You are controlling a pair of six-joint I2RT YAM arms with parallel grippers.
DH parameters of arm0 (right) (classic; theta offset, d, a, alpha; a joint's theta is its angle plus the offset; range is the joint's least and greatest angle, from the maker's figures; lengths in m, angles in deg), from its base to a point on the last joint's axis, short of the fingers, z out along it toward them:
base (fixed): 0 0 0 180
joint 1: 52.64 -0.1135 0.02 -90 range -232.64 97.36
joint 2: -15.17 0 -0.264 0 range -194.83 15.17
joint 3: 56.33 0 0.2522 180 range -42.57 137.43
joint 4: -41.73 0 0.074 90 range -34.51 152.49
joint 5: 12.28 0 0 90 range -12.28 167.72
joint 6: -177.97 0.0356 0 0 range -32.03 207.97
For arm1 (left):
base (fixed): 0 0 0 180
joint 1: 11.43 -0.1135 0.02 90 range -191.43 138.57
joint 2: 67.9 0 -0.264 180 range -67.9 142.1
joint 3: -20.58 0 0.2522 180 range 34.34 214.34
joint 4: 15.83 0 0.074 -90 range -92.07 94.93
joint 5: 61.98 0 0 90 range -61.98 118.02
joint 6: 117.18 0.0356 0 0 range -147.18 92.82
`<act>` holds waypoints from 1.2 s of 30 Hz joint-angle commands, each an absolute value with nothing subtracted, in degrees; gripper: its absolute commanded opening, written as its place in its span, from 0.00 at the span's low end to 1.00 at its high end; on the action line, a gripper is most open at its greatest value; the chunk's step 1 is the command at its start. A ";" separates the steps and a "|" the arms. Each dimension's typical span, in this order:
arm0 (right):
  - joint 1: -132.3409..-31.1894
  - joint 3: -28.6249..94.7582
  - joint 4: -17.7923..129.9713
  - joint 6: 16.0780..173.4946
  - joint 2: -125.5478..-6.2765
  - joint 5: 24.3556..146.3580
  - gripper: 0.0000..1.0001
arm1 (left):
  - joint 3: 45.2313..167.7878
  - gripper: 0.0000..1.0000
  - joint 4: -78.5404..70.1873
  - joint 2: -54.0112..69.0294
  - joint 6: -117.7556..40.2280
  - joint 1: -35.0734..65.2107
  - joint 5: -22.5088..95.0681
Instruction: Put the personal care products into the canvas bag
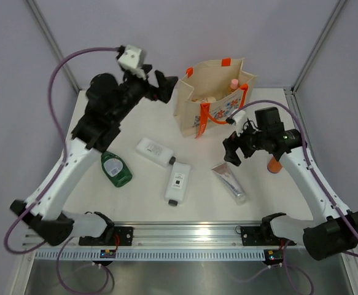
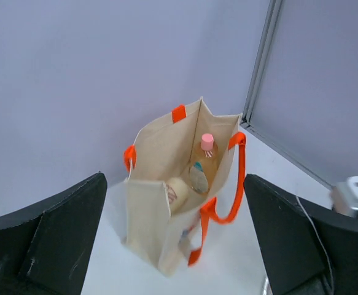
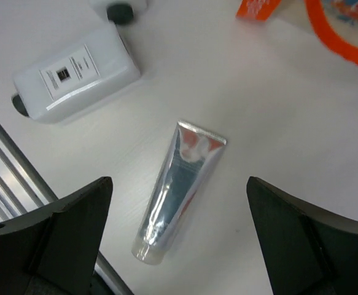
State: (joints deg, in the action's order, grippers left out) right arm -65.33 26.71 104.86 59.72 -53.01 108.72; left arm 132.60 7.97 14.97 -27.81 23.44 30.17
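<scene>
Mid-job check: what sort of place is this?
Probably a lab robot test cell: plain panel walls on aluminium frame posts, and an aluminium mounting rail edging a white table.

The left arm [image 1: 68, 166] rises from its base at the near left, runs toward the far side along the left edge, then bends at the elbow and reaches right, with its wrist held high at the far left of the scene. The left gripper [image 1: 165, 86] points right and about level, its jaws spread wide. The right arm [image 1: 311, 184] climbs from its base at the near right toward the far side, folds at the elbow and reaches left. The right gripper [image 1: 231, 149] hangs at middle right, tilted down toward the near left, its dark fingers [image 3: 56, 239] also wide apart.
</scene>
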 commanded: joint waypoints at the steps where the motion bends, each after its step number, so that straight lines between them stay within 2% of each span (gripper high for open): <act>1: -74.22 21.35 106.40 65.18 -52.76 83.91 0.99 | 114.67 0.99 13.40 2.19 -39.91 22.58 27.66; 4: -78.56 18.08 107.43 67.92 -55.58 78.33 0.99 | 98.93 0.99 13.74 -10.65 -45.36 22.14 28.64; 7: -80.15 18.60 109.45 67.75 -61.09 76.07 1.00 | 89.39 0.99 14.54 -20.92 -50.98 22.06 28.28; 11: -81.11 22.29 115.60 65.30 -67.44 79.65 1.00 | 79.10 0.99 17.16 -28.16 -56.27 22.06 26.00; 18: -84.19 19.84 115.97 65.38 -76.22 80.44 0.99 | 72.14 0.99 18.67 -33.35 -62.86 22.06 24.15; 26: -84.63 18.69 109.64 68.98 -85.63 71.58 0.99 | 72.05 0.99 19.55 -33.62 -63.05 22.06 23.98; 32: -84.54 17.90 108.23 68.64 -88.62 72.08 1.00 | 71.61 0.99 19.55 -33.62 -62.87 22.06 23.71; 34: -84.63 17.81 108.14 68.46 -88.89 72.44 0.97 | 71.52 0.99 19.46 -33.45 -62.78 22.06 23.80; 36: -84.54 17.90 108.40 68.02 -89.51 73.49 0.87 | 71.52 0.99 19.11 -33.27 -62.60 22.06 23.97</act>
State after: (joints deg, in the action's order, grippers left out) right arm -84.10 18.10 109.91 68.31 -88.09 74.30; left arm 71.66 21.46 -33.29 -62.21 22.24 24.75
